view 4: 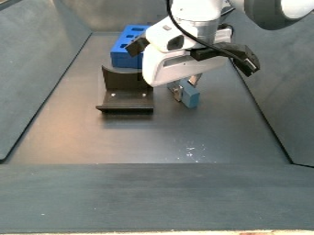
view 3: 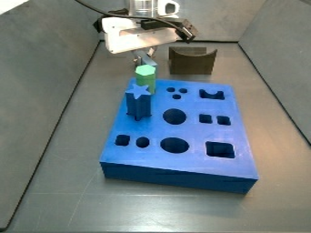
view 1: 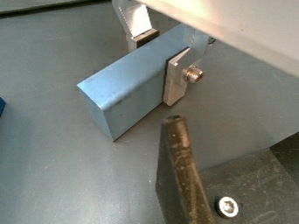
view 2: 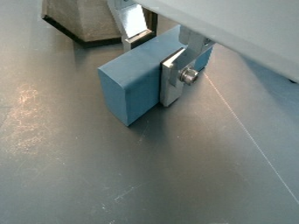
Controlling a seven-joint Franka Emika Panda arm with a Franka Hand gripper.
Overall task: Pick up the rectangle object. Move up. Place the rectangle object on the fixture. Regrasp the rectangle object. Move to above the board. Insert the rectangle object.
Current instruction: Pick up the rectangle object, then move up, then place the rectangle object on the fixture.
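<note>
Tool [view 2: 160,54]: two-finger type, silver plates closed across the rectangle object [view 2: 140,80], one plate flat on its near face in both wrist views, the other behind it. Position: low over the dark floor [view 4: 73,119], beside the fixture [view 4: 127,95], away from the board [view 3: 183,127].

Rectangle object: pale grey-blue block, held near its middle, long axis roughly level. Whether its underside touches the floor cannot be told from these views; in a side view it hangs just beneath the tool [view 4: 186,87].

Fixture: dark bracket on base plate, its edge [view 1: 181,171] just beside the block in a wrist view; seen beyond the board in a side view [view 3: 192,60].

Board: bright blue slab with dark cutouts. Occupied: green hexagonal peg [view 3: 145,72] and dark blue star-shaped peg [view 3: 137,98], both upright near one corner.

Stage, as judged: pick-up, lift pending.

Hazards, as judged:
- The block sticks out on both sides of the grip, so either end may sag or swivel between the pads during the lift.
- The fixture is close, so a sideways move before gaining height could knock the block against the bracket.
- A tilted block would seat badly in the fixture and spoil the regrasp.
</note>
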